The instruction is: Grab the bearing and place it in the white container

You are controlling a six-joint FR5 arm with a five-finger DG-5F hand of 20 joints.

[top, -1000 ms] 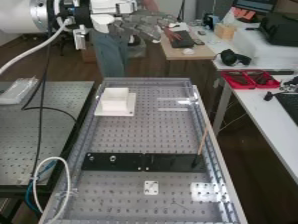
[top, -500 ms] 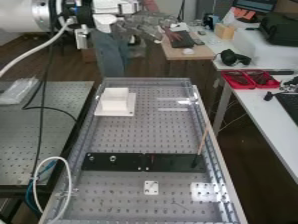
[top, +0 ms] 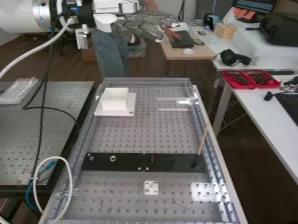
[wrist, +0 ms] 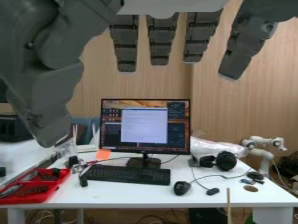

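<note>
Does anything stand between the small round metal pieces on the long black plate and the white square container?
Nothing visible does: only the flat perforated board lies between these metal pieces and the container. The thin light-brown stick stands near the black plate's other end, off this path.

Glare spotted an evenly lit perforated bench (top: 126,135)

In the high view, soft, moderate light lay across the room, with white glare patches towards the bench's right side, one far and one near, while the floor (top: 233,160) sank into shade. In the wrist view, the monitor (wrist: 145,126) glowed before a gently lit wall (wrist: 159,82)
</note>
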